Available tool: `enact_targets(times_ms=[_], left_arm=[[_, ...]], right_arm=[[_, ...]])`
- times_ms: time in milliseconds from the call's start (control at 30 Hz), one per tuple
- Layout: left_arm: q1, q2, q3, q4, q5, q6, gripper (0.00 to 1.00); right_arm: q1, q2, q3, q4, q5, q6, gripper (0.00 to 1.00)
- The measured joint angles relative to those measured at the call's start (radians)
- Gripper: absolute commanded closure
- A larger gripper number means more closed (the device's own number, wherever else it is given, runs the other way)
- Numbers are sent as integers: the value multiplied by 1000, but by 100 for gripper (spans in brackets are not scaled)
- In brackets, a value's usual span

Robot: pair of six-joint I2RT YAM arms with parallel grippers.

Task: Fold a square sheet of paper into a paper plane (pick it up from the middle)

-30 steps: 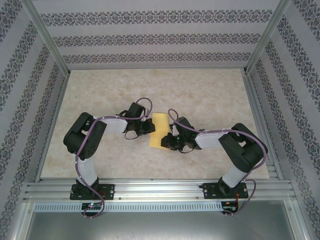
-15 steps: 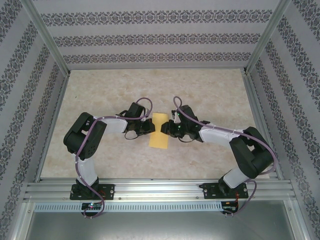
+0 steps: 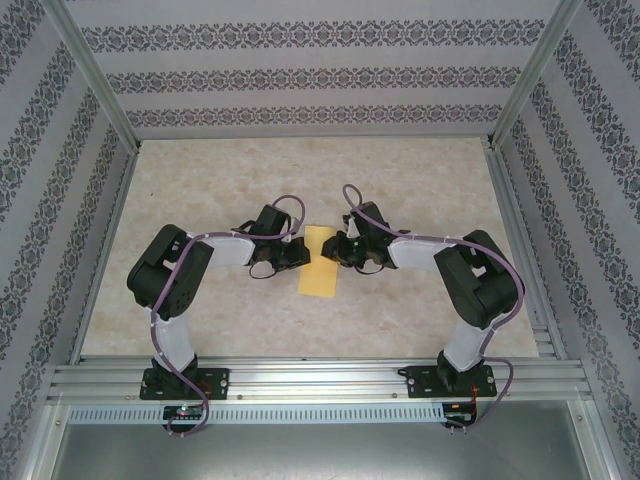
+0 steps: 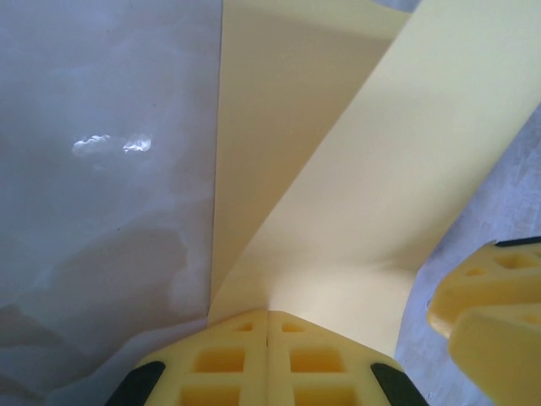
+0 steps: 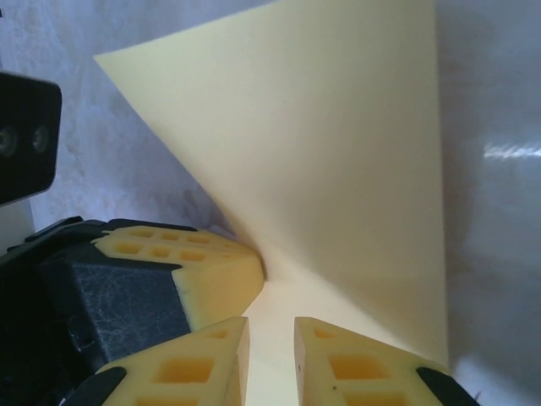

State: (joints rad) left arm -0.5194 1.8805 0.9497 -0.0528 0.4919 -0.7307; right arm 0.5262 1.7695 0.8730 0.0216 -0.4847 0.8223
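The square sheet of paper (image 3: 320, 264) lies mid-table as a narrow yellow folded strip. My left gripper (image 3: 301, 253) is at its left edge, shut on the paper; in the left wrist view the sheet (image 4: 355, 169) rises in a fold that converges at the closed tips of the left gripper (image 4: 268, 316). My right gripper (image 3: 339, 248) hovers at the strip's right edge, open by a narrow gap. In the right wrist view the right gripper (image 5: 270, 338) shows paper (image 5: 321, 152) beyond the gap, with a raised triangular flap ahead.
Pale marbled table (image 3: 420, 180) is ringed by patterned walls and an aluminium frame (image 3: 300, 380). One left finger (image 5: 182, 271) sits close beside my right jaws. The right fingers (image 4: 490, 296) show at the lower right of the left wrist view.
The right gripper has moved from the strip's near right corner up along its right edge towards the far end and opened slightly. The left gripper has stayed put.
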Motion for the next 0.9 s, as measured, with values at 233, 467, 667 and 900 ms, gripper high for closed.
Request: enact_targets(times_ms=[233, 467, 667, 900], left_arm=[[0, 6, 1, 9, 10, 11, 100], [0, 12, 7, 8, 19, 20, 100], [0, 12, 8, 8, 20, 23, 100], [0, 13, 9, 8, 20, 27, 100]], right_arm=[[-32, 60, -8, 6, 0, -26, 77], [-42, 55, -10, 5, -7, -32, 76], [-45, -2, 25, -52, -18, -39, 76], [-64, 60, 93, -43, -24, -40, 76]])
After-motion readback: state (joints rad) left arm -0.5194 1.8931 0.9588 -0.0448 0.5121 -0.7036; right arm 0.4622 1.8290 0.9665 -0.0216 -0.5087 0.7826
